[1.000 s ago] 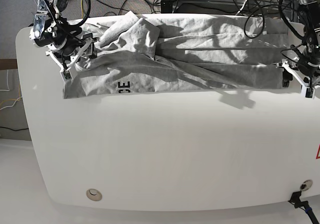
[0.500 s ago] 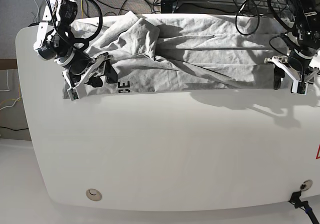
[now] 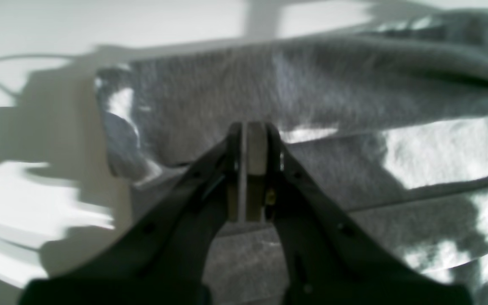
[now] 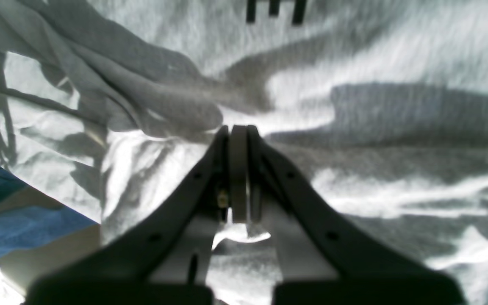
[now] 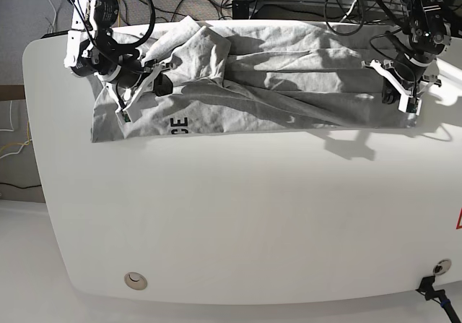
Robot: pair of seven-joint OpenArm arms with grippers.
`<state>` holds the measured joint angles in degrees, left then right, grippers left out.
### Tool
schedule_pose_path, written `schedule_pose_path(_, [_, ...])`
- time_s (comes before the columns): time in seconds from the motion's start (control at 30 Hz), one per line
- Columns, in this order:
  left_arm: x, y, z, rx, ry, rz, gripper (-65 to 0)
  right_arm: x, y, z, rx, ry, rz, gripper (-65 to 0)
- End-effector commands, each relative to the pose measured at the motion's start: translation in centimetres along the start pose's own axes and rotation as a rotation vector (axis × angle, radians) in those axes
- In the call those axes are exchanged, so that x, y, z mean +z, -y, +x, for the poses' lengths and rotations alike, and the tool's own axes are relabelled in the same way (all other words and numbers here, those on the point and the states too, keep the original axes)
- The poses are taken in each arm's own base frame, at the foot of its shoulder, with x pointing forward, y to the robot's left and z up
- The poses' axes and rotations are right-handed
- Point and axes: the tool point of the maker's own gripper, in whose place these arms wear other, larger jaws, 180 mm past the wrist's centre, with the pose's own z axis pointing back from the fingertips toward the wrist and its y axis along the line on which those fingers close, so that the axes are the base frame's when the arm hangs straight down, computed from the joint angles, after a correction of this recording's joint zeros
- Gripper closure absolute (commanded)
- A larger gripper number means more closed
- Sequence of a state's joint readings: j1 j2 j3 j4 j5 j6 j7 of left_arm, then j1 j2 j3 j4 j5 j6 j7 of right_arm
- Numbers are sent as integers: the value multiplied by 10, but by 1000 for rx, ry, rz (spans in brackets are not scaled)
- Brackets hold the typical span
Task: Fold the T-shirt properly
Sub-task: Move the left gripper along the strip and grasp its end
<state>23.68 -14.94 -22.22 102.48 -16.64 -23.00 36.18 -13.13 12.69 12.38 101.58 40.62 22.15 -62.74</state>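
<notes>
Left gripper (image 3: 246, 127) w/ dark fingers (image 3: 176, 212) pressed flat together, pads meeting – no gap visible. Tips sit over the grey T-shirt (image 3: 333, 110), near a folded edge of the fabric. Can't tell if any cloth is pinched. White table (image 3: 36, 34) shows at left & top – patchy sun and shadows everywhere.

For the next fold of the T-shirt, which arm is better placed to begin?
Neither clearly. The left gripper sits shut over one end of the T-shirt, the right gripper shut over the other end near the black letters. Probably both lift together; no cloth shows between the pads.
</notes>
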Motion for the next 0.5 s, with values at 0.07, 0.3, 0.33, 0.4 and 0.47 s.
schedule_pose_path(0.07, [-10,-9,-18,38,-43,3,0,-5,20,-16,-33,-35,-40,0])
schedule_pose_path(0.3, [-42,-10,-21,45,-89,-33,0,-17,50,-23,-49,-36,-128,0])
schedule_pose_path(0.33, [-44,-13,-19,40,-91,-32,0,-17,56,-19,-49,-35,-136,0])
schedule_pose_path(0.4, [-50,-17,-8,45,-72,-27,0,-19,65,-13,-57,-33,-144,0])
schedule_pose_path(0.47, [-58,-22,2,58,-56,-21,0,-22,71,-5,-65,-15,-149,0])
